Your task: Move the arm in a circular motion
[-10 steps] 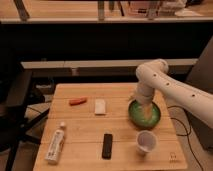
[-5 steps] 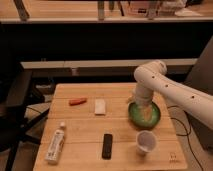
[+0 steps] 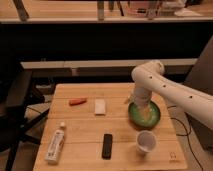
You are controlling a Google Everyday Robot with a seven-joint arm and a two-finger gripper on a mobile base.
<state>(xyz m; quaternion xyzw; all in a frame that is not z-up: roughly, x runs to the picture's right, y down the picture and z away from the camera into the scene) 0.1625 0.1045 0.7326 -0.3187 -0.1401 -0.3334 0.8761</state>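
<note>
I see the arm reaching in from the right edge, its thick white segments rising to a rounded elbow at the far right, then bending straight down. The gripper hangs at its lower end, pointing downward.

smooth white arm, pincer over glossy green bowl, wooden table.
</note>
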